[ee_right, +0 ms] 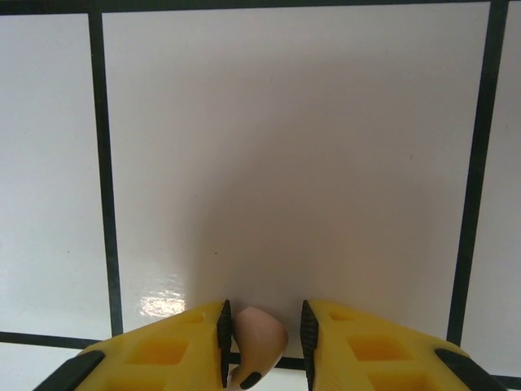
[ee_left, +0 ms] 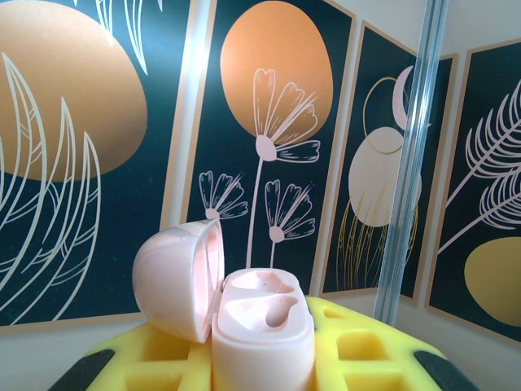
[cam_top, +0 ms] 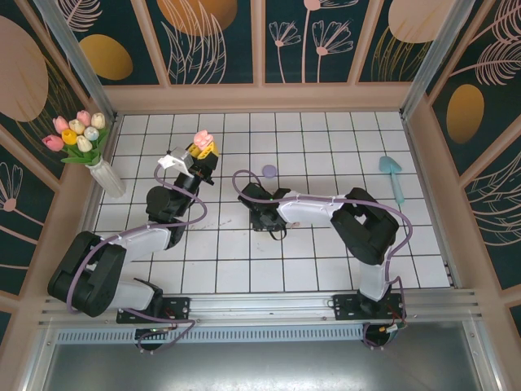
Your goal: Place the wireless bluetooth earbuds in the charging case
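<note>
Currently a pale pink earbud (ee_right: 256, 346) lies ungripped in the part-open right claw (ee_right: 262, 322), its long axis seemingly laid fore-and-aft between the jaws, on the white tiled tabletop (cam_top: 326, 269). Away to the left and farther from the bases, the open charging case (ee_left: 264, 322) is gripped by the left claw (cam_top: 202, 151) and held raised, sockets upward. Bare tiles are seen between them, so a lift and leftward carry is judged needed.

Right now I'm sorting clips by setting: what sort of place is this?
Probably a staged robot test booth: a white tiled floor boxed in by flower-painted panels, a vase of tulips in one corner, and a metal rail at the near edge.
</note>
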`<state>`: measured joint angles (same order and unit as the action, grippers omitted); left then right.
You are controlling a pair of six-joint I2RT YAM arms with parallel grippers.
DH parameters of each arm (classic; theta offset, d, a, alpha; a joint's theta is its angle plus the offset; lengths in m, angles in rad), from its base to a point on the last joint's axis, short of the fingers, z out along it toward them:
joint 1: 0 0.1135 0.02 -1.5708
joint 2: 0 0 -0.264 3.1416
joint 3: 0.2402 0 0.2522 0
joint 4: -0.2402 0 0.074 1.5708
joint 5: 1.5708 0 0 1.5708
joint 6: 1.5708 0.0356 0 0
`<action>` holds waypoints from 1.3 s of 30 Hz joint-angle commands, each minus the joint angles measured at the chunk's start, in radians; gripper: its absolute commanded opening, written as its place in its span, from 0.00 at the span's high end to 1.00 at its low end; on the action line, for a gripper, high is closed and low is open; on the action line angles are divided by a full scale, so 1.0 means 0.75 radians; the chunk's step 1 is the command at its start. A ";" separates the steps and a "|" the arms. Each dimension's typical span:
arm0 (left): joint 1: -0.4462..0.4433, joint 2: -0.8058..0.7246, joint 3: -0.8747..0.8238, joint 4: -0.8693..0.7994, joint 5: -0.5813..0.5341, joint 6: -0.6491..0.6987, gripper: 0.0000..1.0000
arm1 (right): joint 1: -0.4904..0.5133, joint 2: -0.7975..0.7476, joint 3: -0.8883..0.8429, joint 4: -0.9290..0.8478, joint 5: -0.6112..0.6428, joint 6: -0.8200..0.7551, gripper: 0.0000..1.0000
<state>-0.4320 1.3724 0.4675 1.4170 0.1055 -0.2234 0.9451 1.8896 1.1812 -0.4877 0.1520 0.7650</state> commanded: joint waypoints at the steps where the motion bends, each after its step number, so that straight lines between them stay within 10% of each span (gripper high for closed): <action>1: 0.008 0.001 0.032 0.062 0.017 -0.029 1.00 | 0.019 0.013 0.016 -0.060 -0.011 0.007 0.68; 39: 0.007 -0.004 0.027 0.079 0.025 -0.068 1.00 | 0.051 -0.152 0.045 -0.160 0.082 0.056 0.53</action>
<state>-0.4320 1.3724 0.4675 1.4178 0.1085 -0.2573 0.9890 1.8065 1.1763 -0.5854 0.2089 0.7811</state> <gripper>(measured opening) 0.233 0.461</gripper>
